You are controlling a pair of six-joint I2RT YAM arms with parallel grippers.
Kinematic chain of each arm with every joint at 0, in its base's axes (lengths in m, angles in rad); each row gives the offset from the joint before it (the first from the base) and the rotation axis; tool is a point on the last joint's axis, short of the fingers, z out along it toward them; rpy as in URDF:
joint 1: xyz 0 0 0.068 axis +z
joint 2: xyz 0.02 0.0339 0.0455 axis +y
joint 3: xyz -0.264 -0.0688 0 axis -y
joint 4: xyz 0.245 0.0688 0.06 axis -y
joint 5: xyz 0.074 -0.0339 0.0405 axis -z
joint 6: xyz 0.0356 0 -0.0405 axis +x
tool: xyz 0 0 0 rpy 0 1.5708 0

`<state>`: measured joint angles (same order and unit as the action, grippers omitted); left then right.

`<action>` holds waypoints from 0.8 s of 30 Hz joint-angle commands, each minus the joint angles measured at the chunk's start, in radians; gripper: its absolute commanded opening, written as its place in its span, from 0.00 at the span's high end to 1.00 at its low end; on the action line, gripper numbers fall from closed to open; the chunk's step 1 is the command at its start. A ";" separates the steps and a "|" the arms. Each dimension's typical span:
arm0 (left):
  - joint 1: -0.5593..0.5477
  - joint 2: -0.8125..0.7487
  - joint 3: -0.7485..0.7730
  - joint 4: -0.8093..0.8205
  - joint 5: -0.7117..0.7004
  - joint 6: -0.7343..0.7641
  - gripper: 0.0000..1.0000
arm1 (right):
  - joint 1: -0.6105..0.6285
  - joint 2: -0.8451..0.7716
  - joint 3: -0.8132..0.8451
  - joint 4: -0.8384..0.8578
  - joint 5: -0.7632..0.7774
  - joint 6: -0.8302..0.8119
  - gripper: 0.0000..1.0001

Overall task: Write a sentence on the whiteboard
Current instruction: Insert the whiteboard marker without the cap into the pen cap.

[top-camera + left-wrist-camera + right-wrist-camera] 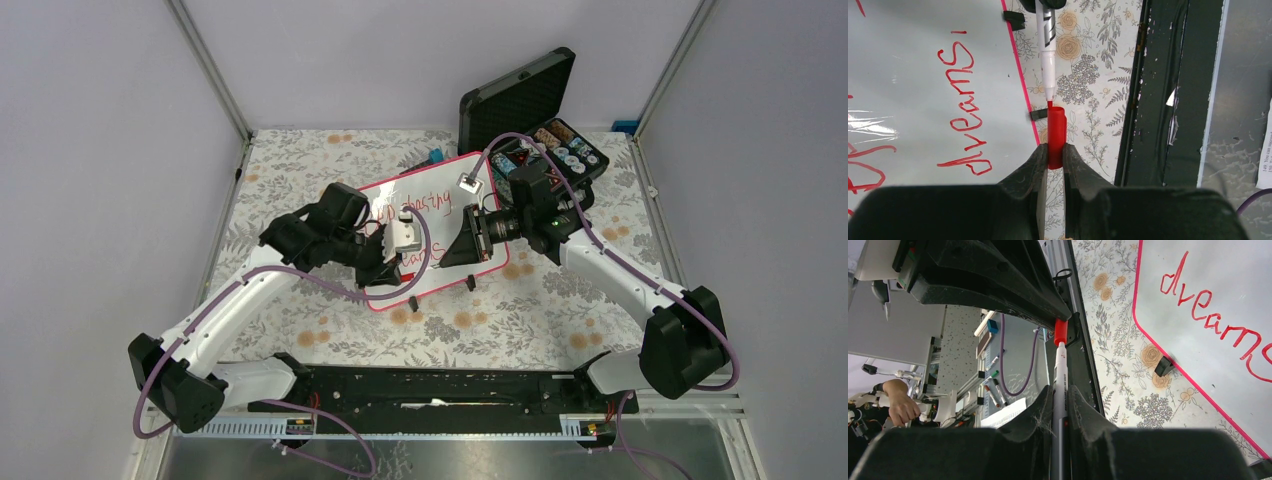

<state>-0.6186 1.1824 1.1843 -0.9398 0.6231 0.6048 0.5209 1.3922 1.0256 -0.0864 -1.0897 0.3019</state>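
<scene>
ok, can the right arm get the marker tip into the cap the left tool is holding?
Probably yes. The marker in the right tool points tip-first at the open mouth of the red cap gripped in the left tool, almost touching, with nothing between them. The whiteboard lies off to one side.

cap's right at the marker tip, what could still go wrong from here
The marker tip sits just at the mouth of the red cap held by the left gripper. If it is slightly off line, pushing could jam it on the rim, smear ink or twist the cap loose. This happens close by the whiteboard, so a slip might smudge the sentence.
</scene>
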 commanded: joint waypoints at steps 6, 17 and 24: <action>0.009 0.006 0.041 0.135 0.009 -0.083 1.00 | 0.017 -0.013 0.024 -0.004 0.015 -0.025 1.00; 0.012 0.008 0.045 0.136 0.051 -0.067 1.00 | 0.018 -0.006 0.039 -0.002 0.039 -0.025 1.00; 0.011 0.051 0.064 0.172 0.040 -0.133 1.00 | 0.028 0.005 0.041 0.012 0.070 -0.019 1.00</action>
<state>-0.6136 1.2152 1.1954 -0.8577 0.6411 0.5182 0.5301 1.3922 1.0283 -0.0845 -1.0504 0.2924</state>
